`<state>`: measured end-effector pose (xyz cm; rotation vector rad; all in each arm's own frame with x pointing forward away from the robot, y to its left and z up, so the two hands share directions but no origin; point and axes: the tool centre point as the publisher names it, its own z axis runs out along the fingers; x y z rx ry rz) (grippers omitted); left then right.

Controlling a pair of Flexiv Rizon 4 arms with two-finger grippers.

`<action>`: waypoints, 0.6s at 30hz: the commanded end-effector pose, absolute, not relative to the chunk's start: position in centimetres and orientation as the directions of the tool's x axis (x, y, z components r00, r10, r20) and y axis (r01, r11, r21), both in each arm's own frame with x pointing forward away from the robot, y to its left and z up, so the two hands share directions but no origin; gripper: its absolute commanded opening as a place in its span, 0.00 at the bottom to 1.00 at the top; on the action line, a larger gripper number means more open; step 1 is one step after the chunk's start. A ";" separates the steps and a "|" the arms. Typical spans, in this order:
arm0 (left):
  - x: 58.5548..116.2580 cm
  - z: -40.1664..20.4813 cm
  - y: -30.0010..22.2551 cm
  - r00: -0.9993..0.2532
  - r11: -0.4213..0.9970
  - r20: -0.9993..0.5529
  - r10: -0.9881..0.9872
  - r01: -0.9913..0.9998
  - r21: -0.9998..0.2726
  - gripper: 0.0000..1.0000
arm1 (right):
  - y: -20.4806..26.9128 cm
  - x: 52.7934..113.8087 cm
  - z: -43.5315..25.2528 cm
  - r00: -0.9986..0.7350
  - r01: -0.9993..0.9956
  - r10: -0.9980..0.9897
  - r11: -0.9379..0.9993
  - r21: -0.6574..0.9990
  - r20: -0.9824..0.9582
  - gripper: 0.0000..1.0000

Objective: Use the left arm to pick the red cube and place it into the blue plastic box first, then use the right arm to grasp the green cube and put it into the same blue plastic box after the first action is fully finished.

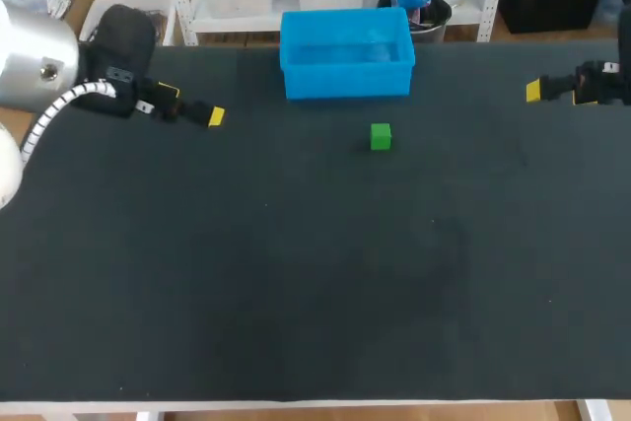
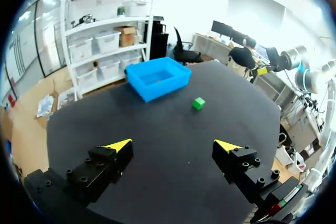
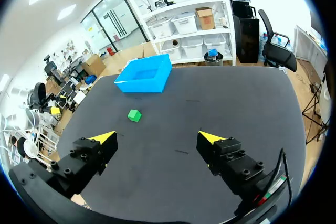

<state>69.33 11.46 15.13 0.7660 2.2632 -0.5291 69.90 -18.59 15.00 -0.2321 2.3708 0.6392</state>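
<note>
Black tabletop (image 1: 296, 293), green cube (image 1: 381, 136), blue box (image 1: 347, 81)

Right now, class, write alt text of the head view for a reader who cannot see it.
A small green cube sits on a black table, just in front of an open blue plastic box. The left gripper and right gripper are out to either side, both open and empty.
</note>
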 end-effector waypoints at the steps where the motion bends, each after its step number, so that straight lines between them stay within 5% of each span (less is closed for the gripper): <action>1: 69.5 15.1 11.8 -0.592 0.725 -0.704 0.391 0.670 -0.161 1.00 | -18.5 69.9 15.0 -0.765 -0.322 0.000 0.866 0.383 -0.644 1.00; 12: 69.2 14.8 11.6 -0.587 0.711 -0.675 0.447 0.691 -0.131 1.00 | -18.5 69.9 15.0 -0.765 -0.322 0.000 0.866 0.383 -0.644 1.00; 18: 69.2 14.8 11.6 -0.587 0.711 -0.675 0.447 0.691 -0.131 1.00 | -15.4 71.6 16.4 -0.796 -0.320 -0.116 0.914 0.249 -0.595 1.00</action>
